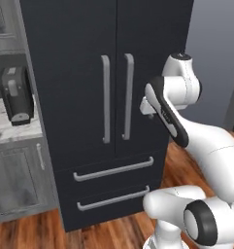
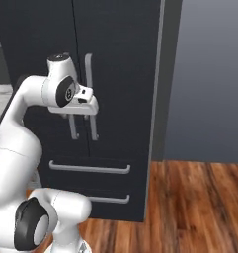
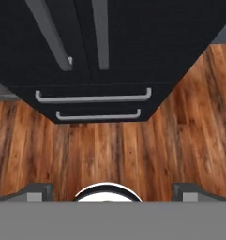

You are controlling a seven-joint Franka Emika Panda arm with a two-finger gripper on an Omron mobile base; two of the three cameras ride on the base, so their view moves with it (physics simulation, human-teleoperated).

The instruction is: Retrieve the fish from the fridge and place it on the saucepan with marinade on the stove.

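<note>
The fridge (image 1: 79, 73) stands straight ahead, tall and black, with both upper doors shut and two lower drawers (image 1: 113, 170) shut. Its long grey bar handles (image 1: 117, 97) run down the middle. My gripper (image 3: 112, 190) hangs in front of the right door at handle height, pointing down at the floor, with its two fingertips (image 3: 37, 190) wide apart and nothing between them. In the right base view the hand (image 2: 83, 105) sits just in front of the handles (image 2: 88, 94), not touching them. The fish, the saucepan and the stove are out of view.
Left of the fridge is a marble counter (image 1: 7, 129) with a black appliance (image 1: 15, 95) on it, over grey cabinets (image 1: 16, 180). A grey wall (image 2: 209, 74) stands right of the fridge. Wood floor (image 2: 194, 207) lies in front.
</note>
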